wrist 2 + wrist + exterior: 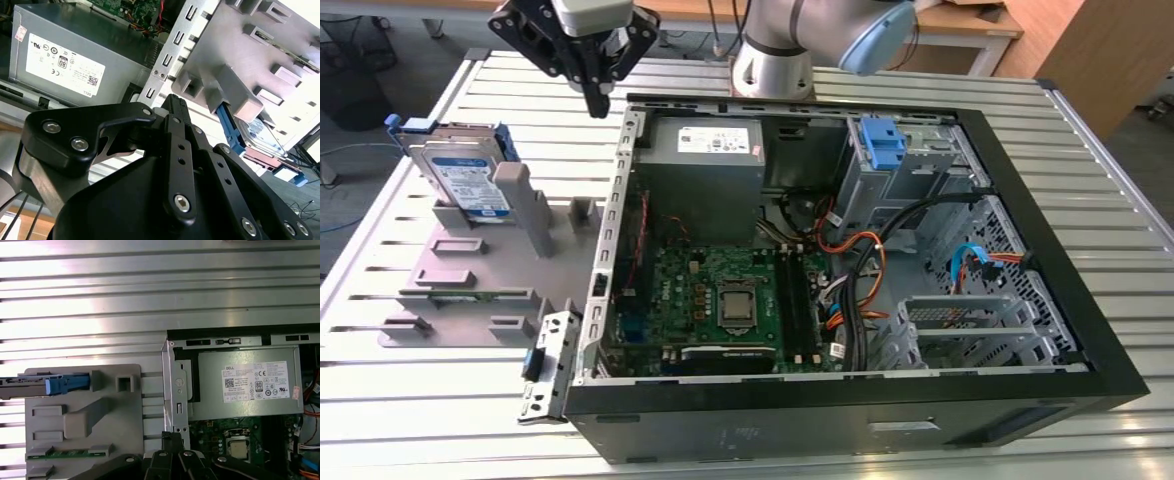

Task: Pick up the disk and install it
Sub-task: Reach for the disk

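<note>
The hand (598, 100) hangs above the tabletop (1094, 180) with its fingers pressed together and nothing between them. It is just outside the back corner of the open computer case (854, 400), on the exterior view's left side of that case. In both wrist views the fingertips (175, 105) (172, 436) sit over the case's metal edge. The grey power supply (250, 385) is just inside that edge.

By my reading the task has barely begun: neither the pickup nor the install shows as done.

The disk (464, 178) stands on edge in a slot of the grey holder (480, 260), which lies on the tabletop beside the case. Its label faces outward and its blue side rail (67, 384) points toward the case. It lies to the exterior view's left of the hand and lower down, near it but with a clear gap and no contact.

Farther off, across the case interior, the drive bay with a blue latch (883, 140) has no disk in it that I can make out.
</note>
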`<move>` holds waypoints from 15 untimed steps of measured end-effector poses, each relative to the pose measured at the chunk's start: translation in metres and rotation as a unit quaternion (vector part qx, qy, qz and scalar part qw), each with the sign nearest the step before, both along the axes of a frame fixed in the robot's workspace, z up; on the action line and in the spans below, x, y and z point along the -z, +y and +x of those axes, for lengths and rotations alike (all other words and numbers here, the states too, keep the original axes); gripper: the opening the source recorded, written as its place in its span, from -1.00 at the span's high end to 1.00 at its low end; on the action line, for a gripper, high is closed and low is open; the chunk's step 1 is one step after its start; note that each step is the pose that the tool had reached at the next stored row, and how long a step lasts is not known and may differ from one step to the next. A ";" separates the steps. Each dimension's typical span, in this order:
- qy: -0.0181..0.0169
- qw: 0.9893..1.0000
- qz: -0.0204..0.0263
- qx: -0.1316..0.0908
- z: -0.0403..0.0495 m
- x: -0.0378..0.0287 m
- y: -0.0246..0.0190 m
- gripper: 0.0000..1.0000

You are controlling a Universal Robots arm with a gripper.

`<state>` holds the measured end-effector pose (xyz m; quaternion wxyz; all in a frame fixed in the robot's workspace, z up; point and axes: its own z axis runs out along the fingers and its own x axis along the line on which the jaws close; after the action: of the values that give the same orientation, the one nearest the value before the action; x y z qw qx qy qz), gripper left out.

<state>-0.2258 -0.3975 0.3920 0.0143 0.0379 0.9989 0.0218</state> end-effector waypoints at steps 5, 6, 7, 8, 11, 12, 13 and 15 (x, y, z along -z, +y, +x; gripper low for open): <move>0.000 1.000 0.000 0.000 -0.0068 0.0000 0.0002 0.79; 0.000 1.000 0.000 0.000 -0.0081 0.0000 0.0003 0.79; 0.000 1.000 0.000 0.000 -0.0094 0.0001 0.0003 0.79; 0.000 1.000 0.000 0.000 -0.0107 0.0001 0.0004 0.79; 0.000 1.000 0.000 0.000 -0.0146 0.0001 0.0006 0.79; 0.000 1.000 0.000 0.000 -0.0158 0.0001 0.0007 0.79; 0.000 1.000 0.000 0.000 -0.0171 0.0001 0.0007 0.79; 0.000 1.000 0.000 0.000 -0.0194 0.0001 0.0008 0.79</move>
<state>-0.2452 -0.3967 0.3918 0.0144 0.0379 0.9989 0.0218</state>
